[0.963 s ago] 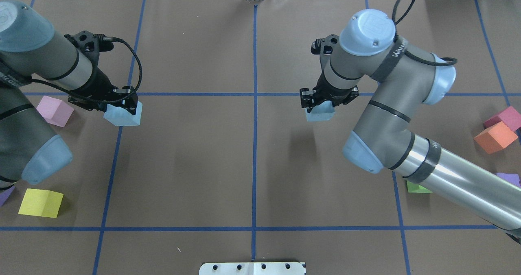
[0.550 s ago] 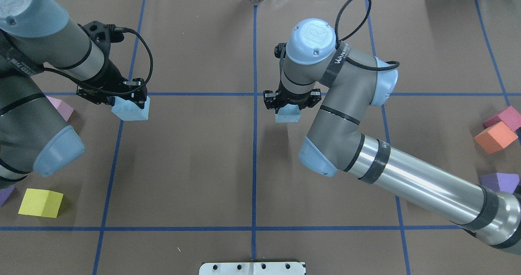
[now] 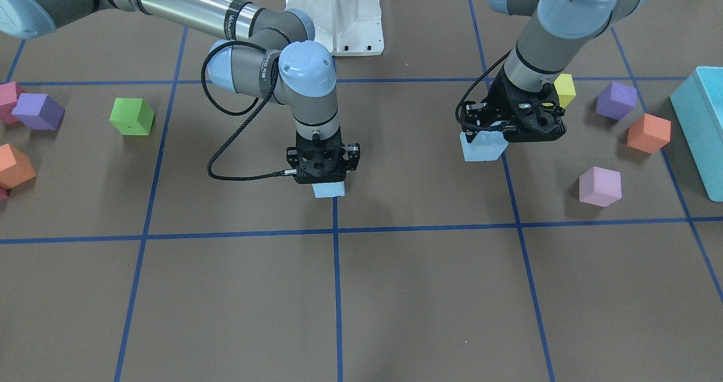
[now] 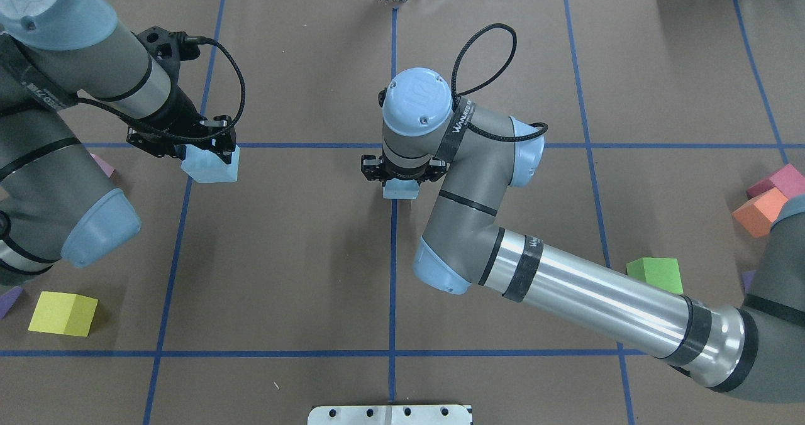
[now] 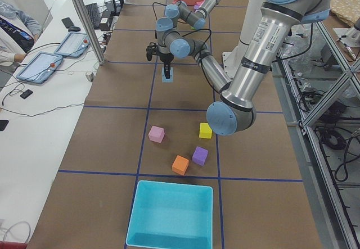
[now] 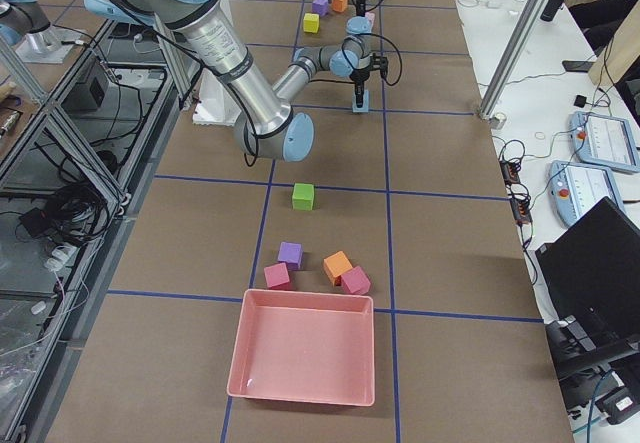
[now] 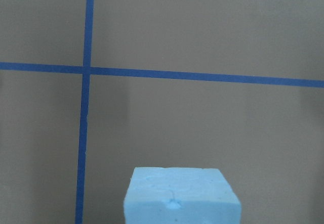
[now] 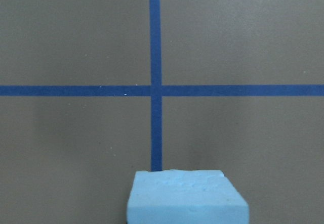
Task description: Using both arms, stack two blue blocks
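- Front-facing view: the right gripper (image 3: 329, 182) points straight down, jaws around the right blue block (image 3: 329, 190). This block is over the centre tape line, about midway between the two ends of the table (image 3: 429, 291).
- Same view: the left gripper (image 3: 487, 135) grasps the left blue block (image 3: 480, 147) partway toward the table's left end, well apart from the other block. A pink cube (image 3: 600, 186), an orange cube (image 3: 648, 133), a purple cube (image 3: 616, 100) and a yellow cube (image 3: 564, 90) lie nearer that end. The turquoise bin (image 3: 700, 122) is at the end itself. A green cube (image 3: 131, 116) lies toward the right end.
- Overhead view: both blocks are just on the robot's side of the long tape line, each showing from under its gripper. I cannot tell whether either touches the paper.
- Left-end view: the turquoise bin sits at the near end, with the pink, yellow, purple and orange cubes just beyond it.
- Right-end view: the right blue block shows under the right gripper, about halfway between the robot's edge and the operators' edge. A pink tray (image 6: 305, 348) sits at the near end, and the green cube lies between the tray and the block.
- Left wrist view: the left blue block fills the bottom centre, with a tape crossing ahead on the left. No fingers show.
- Right wrist view: the right blue block is at bottom centre, in line with a tape line that runs ahead to a crossing.
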`<move>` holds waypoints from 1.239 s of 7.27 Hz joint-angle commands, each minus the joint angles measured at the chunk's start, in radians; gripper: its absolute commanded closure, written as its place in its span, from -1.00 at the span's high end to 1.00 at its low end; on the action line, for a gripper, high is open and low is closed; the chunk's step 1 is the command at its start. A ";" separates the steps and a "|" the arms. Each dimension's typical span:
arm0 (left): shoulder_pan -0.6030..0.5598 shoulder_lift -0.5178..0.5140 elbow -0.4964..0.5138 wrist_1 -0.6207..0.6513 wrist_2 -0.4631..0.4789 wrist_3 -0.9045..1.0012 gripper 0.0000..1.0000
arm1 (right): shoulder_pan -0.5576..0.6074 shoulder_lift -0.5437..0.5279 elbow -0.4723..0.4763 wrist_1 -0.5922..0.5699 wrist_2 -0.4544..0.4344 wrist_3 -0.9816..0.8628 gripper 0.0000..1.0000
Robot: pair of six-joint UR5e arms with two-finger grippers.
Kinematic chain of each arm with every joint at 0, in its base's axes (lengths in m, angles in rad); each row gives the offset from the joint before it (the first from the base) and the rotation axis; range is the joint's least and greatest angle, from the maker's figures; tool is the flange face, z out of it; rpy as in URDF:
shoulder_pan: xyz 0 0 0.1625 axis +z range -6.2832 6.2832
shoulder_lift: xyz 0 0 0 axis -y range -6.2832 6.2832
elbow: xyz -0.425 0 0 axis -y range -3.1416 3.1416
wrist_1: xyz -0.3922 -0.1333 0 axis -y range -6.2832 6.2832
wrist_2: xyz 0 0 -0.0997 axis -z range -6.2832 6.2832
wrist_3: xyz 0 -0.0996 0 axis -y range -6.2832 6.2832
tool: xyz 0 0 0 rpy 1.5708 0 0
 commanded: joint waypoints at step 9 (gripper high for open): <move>0.026 -0.201 0.144 0.023 -0.004 -0.100 0.11 | 0.038 -0.002 0.023 0.005 0.054 -0.003 1.00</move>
